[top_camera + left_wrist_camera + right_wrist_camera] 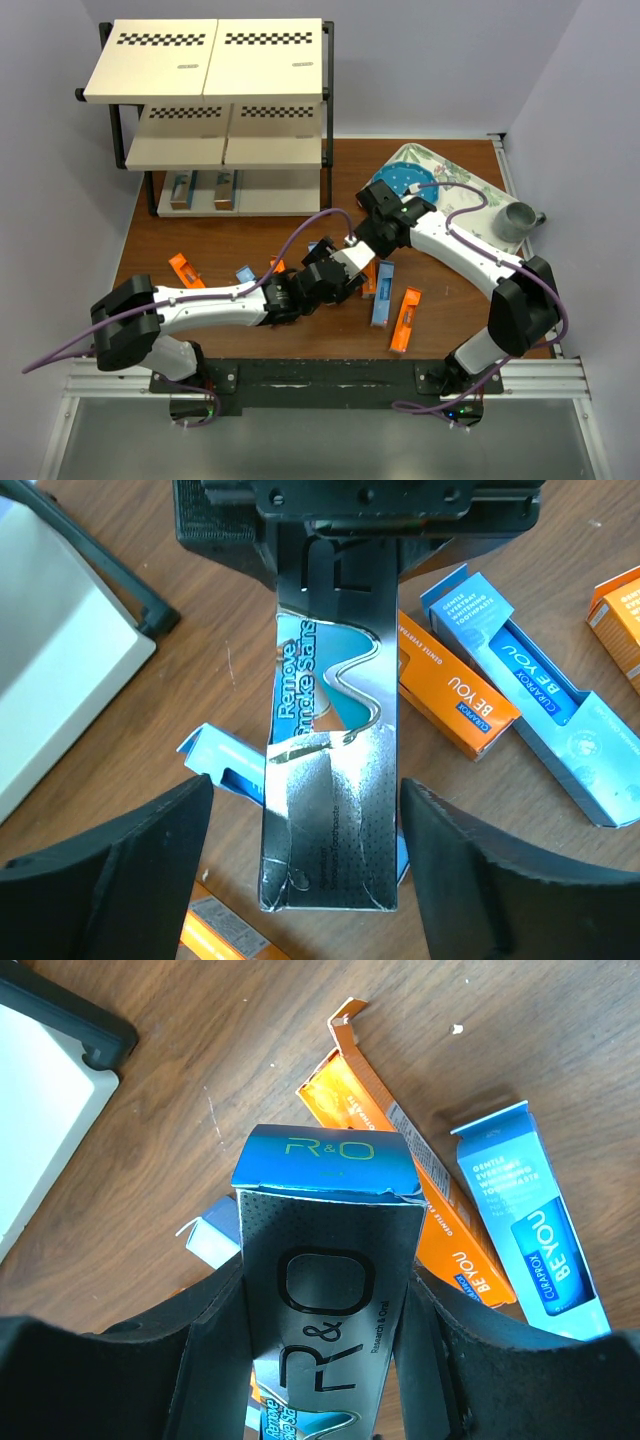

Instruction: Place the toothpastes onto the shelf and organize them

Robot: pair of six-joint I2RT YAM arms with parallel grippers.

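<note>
A silver-grey toothpaste carton (325,1260) marked R&O hangs above the wood table, with my right gripper (325,1345) shut on its sides. Its other end (330,780) lies between the fingers of my left gripper (305,850), which stands open with a narrow gap on each side. In the top view both grippers meet mid-table at this carton (353,262). Loose orange (405,320) (184,268) and light blue (383,293) toothpastes lie around them. The shelf (205,60) stands at the back left, with two cartons (181,190) (223,190) on its lowest board.
A floral tray (462,180) at the back right holds a blue plate (398,180), and a grey mug (515,220) sits at its right end. Orange (455,685) and blue (545,695) cartons lie right under the held carton. Walls close in the table's left and right sides.
</note>
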